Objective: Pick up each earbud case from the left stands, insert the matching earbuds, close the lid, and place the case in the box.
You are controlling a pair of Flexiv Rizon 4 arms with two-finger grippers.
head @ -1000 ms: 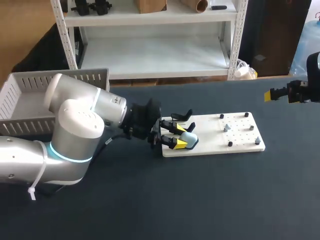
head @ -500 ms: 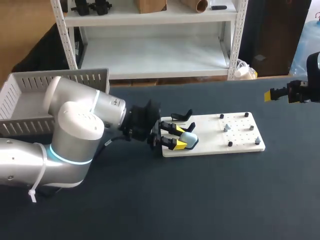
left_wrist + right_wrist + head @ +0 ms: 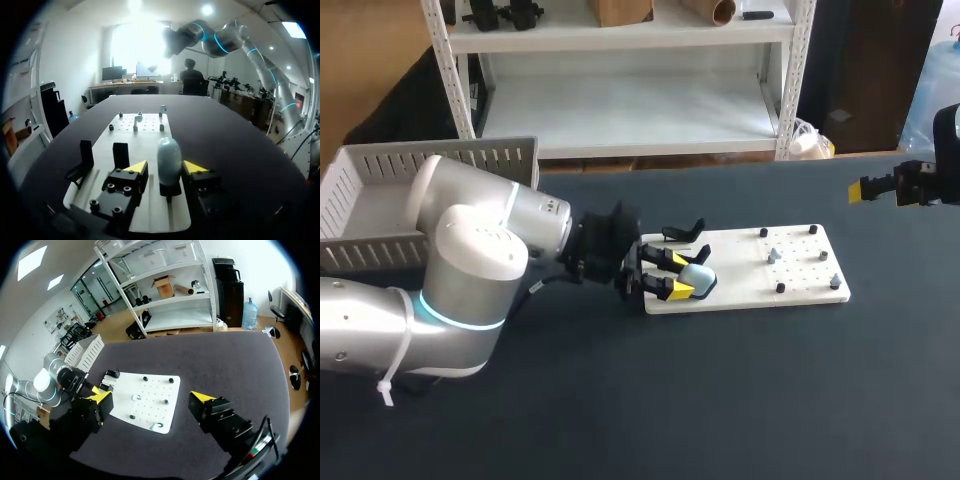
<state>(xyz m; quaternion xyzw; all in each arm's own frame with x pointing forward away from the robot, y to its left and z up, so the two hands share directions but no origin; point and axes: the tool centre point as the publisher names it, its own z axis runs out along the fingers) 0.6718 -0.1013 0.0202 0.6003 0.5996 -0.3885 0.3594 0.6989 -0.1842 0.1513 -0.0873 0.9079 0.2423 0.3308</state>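
Note:
A pale blue earbud case [image 3: 697, 276] stands upright on a black stand at the left end of the white board [image 3: 800, 285]. My left gripper [image 3: 680, 274] is level with it, one yellow tip on each side. In the left wrist view the case [image 3: 169, 156] sits between the fingers [image 3: 136, 167]. One tip is right against it, and a narrow gap shows at the other, so the left gripper [image 3: 165, 168] is partly open. My right gripper [image 3: 880, 187] hangs open, far right of the board. Small pale earbuds [image 3: 772, 255] lie among black pegs.
Two empty black stands [image 3: 685, 232] rise just behind the case, beside the left fingers [image 3: 120, 154]. A grey slatted basket [image 3: 380, 190] stands at the table's far left, behind my left arm. Dark table surface runs in front of the board.
The left gripper's fingers have drawn in slightly around the case, and the left arm has shifted a touch. The right arm has not moved.

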